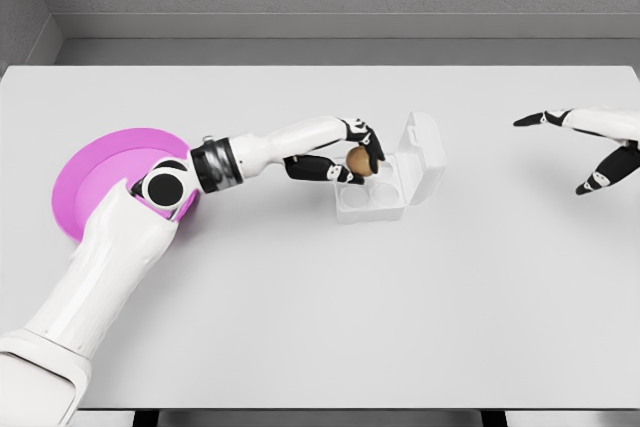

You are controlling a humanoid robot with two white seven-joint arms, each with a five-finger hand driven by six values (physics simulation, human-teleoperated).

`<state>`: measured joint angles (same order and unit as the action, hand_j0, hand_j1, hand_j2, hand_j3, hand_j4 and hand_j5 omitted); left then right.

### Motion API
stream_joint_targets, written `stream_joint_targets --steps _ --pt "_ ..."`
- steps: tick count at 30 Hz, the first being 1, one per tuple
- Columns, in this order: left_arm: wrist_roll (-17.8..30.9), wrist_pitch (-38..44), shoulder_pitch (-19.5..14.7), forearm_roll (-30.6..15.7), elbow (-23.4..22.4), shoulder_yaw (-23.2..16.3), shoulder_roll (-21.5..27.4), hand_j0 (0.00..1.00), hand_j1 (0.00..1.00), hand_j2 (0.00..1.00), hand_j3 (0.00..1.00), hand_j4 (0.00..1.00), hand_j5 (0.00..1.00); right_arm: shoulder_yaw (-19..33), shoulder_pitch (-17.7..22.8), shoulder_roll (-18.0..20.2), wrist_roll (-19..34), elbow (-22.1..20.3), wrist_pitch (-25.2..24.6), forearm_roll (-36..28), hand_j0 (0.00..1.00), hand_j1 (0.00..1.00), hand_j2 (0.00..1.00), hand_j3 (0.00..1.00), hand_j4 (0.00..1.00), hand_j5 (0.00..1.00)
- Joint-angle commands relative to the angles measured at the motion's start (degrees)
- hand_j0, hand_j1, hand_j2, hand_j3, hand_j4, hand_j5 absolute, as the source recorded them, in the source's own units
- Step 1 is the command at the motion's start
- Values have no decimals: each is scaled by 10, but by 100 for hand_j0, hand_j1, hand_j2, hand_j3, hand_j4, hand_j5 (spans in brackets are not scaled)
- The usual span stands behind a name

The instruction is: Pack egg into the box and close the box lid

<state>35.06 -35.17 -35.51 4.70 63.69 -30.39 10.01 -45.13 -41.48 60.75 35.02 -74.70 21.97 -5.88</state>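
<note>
A white egg box (380, 192) stands near the table's middle, its lid (424, 155) tilted open toward the right. My left hand (352, 161) reaches in from the left and hovers over the box's left rear cup, fingers curled around a brown egg (358, 159). The egg sits just above the cups; whether it touches the box I cannot tell. My right hand (590, 142) is at the far right, well away from the box, with fingers spread and nothing in it.
A magenta plate (110, 167) lies at the table's left, partly hidden behind my left arm's elbow (165, 185). The white table (320, 327) ends at a front edge near the picture's bottom. A grey wall runs behind.
</note>
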Motion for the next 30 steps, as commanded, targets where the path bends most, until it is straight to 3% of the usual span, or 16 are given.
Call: stream_joint_targets --steps 1,13,16,23,30 --pt "-1 2 0 -26 -11 0 -5 39 39 39 39 39 39 0 0 1 0 0 -1 -3 100 100 100 100 100 100" --pt "-1 2 9 -62 -35 0 -18 39 39 39 39 39 39 0 0 5 0 -1 -1 -3 100 100 100 100 100 100" --pt "-1 2 8 -71 -60 -11 -25 39 39 39 39 39 39 0 0 6 0 0 -1 -3 100 100 100 100 100 100" --pt "-1 2 16 -111 -61 -12 -28 36 36 36 36 36 36 0 0 6 0 0 -1 -3 100 100 100 100 100 100" --pt "-1 2 25 -116 -61 -12 -24 35 35 35 35 35 35 0 0 6 0 0 -1 -3 100 100 100 100 100 100"
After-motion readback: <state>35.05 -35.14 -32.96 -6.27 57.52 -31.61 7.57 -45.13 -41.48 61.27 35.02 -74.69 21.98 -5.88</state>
